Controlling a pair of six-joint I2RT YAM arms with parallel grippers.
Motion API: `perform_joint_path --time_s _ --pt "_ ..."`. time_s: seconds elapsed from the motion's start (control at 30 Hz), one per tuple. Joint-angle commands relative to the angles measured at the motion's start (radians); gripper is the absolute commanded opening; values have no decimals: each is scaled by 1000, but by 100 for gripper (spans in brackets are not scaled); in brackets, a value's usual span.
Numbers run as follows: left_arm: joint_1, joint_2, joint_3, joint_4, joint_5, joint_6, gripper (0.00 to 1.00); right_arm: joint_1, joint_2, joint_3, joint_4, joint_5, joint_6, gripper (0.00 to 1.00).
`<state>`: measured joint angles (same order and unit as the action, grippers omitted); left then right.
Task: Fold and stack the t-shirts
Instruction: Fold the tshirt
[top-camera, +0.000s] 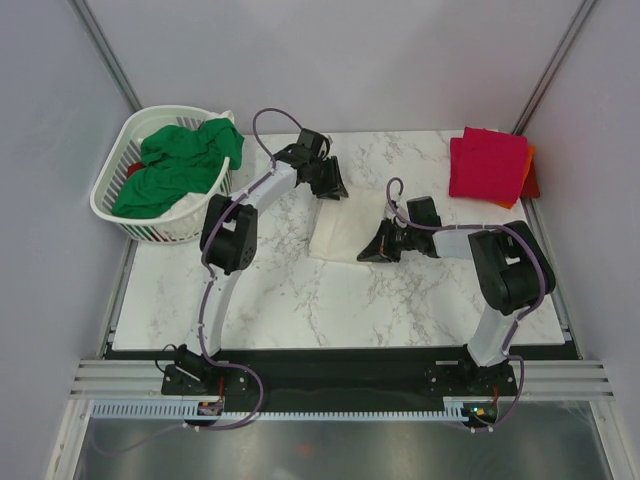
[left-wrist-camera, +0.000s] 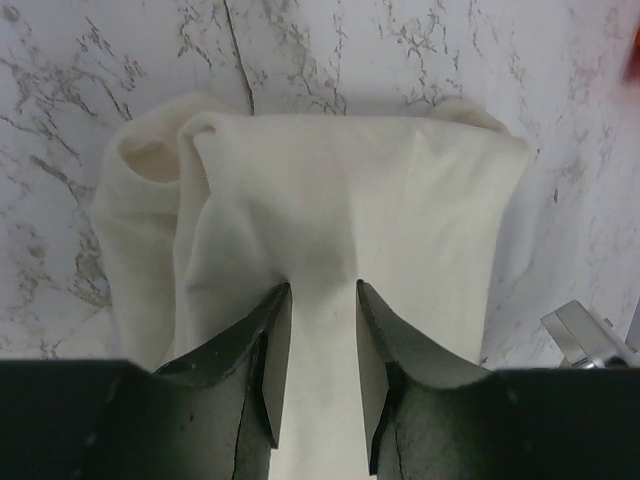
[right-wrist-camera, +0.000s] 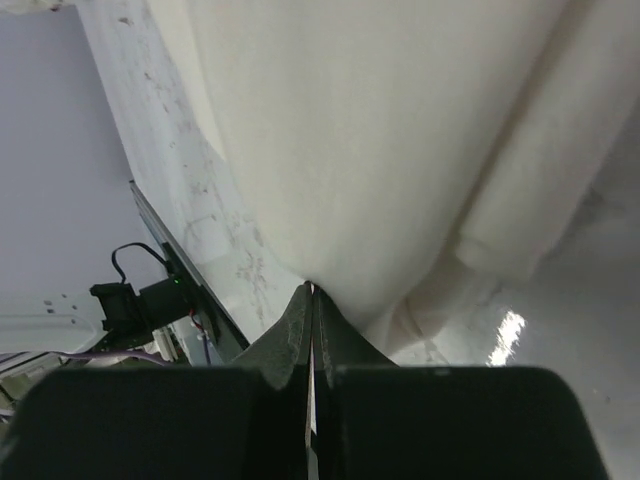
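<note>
The cream-white t-shirt (top-camera: 338, 238) lies folded in a thick bundle at the middle of the marble table. My left gripper (top-camera: 328, 188) is at its far edge. In the left wrist view the left gripper (left-wrist-camera: 323, 290) has its jaws narrowly apart above the cream shirt (left-wrist-camera: 350, 190), with nothing between them yet. My right gripper (top-camera: 372, 250) is at the shirt's right near corner. In the right wrist view the right gripper (right-wrist-camera: 312, 290) is shut, pinching the edge of the cream cloth (right-wrist-camera: 380, 130). A bright green t-shirt (top-camera: 175, 165) lies in the basket. A folded crimson-pink t-shirt (top-camera: 487, 163) lies on an orange one (top-camera: 528, 170) at the far right.
The white slotted laundry basket (top-camera: 105, 195) stands at the far left corner of the table, with a bit of white cloth at its back rim. Grey walls and metal posts enclose the table. The arm bases sit on the black rail at the near edge.
</note>
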<state>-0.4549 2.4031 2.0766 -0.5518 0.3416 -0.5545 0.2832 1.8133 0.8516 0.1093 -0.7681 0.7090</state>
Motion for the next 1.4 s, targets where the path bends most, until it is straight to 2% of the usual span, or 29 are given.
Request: perform_joint_path --time_s 0.0,0.2,0.37,0.5,0.57,0.7,0.9,1.07,1.17,1.27,1.37 --pt "13 40 66 3 10 51 39 -7 -54 -63 -34 47 -91 0" --pt "36 143 140 1 33 90 38 -16 -95 -135 -91 101 -172 0" --pt "39 168 143 3 50 105 37 -61 -78 -161 -46 64 -141 0" --pt "39 108 103 1 85 103 37 -43 -126 -169 -63 -12 -151 0" --pt "39 62 62 3 73 102 37 0 -216 -158 -86 -22 -148 0" --pt "41 -21 36 3 69 114 39 36 -313 -64 -86 -25 -94 0" --pt "42 -68 30 3 71 122 40 36 -148 133 -106 13 -72 0" --pt "47 -94 13 3 76 122 47 33 41 193 -45 -4 -60 0" --pt "56 -94 11 1 83 123 54 -1 107 150 1 15 -60 0" --pt "62 -73 28 3 79 131 55 -54 141 29 135 -36 4 0" --pt "68 -13 77 3 70 140 55 -75 165 -40 181 -53 10 0"
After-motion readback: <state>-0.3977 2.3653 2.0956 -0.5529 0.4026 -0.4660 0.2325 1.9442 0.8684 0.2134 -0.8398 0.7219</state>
